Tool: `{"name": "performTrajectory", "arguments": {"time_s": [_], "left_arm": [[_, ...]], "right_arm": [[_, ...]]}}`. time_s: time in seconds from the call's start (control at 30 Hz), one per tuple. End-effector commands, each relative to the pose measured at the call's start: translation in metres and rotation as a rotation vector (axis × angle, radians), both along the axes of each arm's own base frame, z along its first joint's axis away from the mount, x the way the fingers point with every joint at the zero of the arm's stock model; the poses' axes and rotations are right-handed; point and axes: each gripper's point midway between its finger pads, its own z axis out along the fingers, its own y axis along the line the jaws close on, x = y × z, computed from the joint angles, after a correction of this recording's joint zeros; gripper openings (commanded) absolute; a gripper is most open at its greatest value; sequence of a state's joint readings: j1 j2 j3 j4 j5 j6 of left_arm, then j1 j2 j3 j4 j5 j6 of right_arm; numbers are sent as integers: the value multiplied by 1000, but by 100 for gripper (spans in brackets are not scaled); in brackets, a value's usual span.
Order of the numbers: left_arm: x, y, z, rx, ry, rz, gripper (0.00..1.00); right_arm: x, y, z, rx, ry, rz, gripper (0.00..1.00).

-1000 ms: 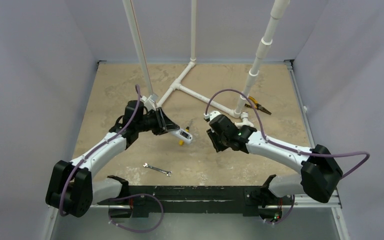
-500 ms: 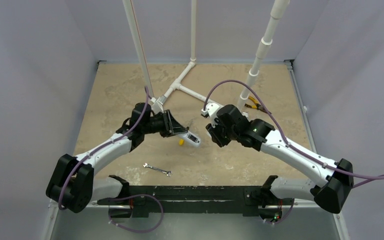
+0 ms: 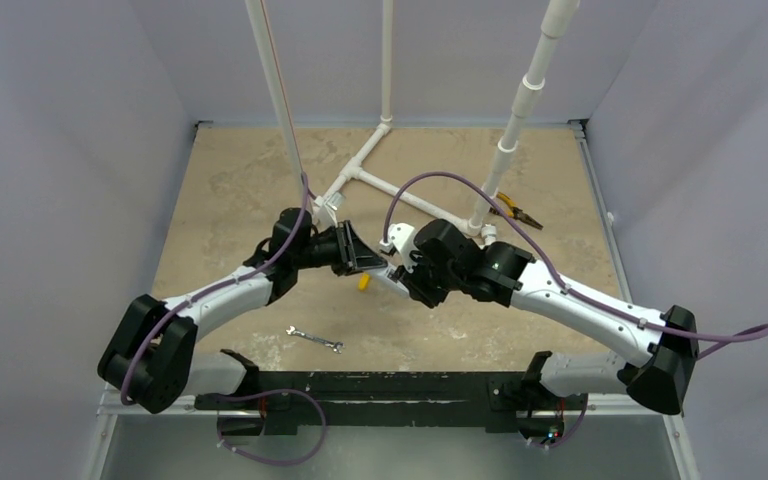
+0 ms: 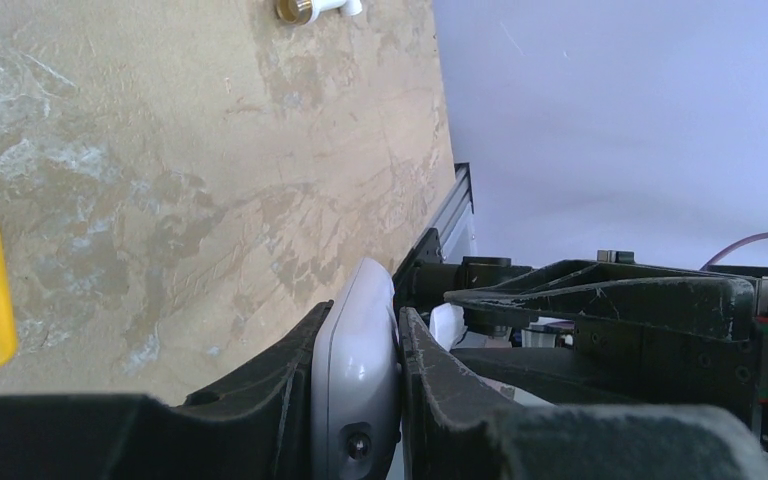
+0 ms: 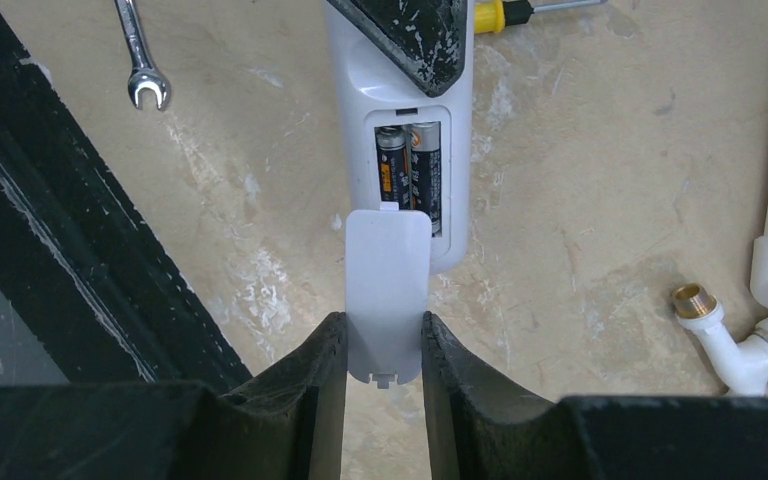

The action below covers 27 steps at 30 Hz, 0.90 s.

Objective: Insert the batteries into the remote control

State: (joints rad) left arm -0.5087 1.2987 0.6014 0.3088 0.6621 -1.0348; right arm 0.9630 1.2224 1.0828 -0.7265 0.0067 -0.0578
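Mottled beige tabletop [image 5: 580,200] lies below both arms. The left gripper [image 4: 360,330] clamps the remote control [image 5: 355,130], slim and white, its back bay open with two batteries [image 5: 408,175] seated. Pinched in the right gripper [image 5: 384,330], the battery cover [image 5: 385,280] reaches just ahead of the fingertips to the bay's near end. Closing is in hand, I judge: next, align the cover and slide it home.

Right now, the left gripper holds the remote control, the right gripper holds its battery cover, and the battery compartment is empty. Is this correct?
Not empty: the right wrist view shows two batteries in the compartment. The rest is right: left gripper on the remote control, right gripper on the battery cover.
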Motion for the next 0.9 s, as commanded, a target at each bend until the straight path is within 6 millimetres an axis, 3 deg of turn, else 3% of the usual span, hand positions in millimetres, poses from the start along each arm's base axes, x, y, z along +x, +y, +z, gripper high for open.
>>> {"name": "performTrajectory", "arguments": {"time_s": [0.0,0.87], "left_arm": [[-3,-8,11,-53,-39,-29,0],[-15,-23,12,-64,-44,-90,0]], "right_arm": [[3,16,24,64,-44,36,26],[13,18,21,44,-78,2,26]]}}
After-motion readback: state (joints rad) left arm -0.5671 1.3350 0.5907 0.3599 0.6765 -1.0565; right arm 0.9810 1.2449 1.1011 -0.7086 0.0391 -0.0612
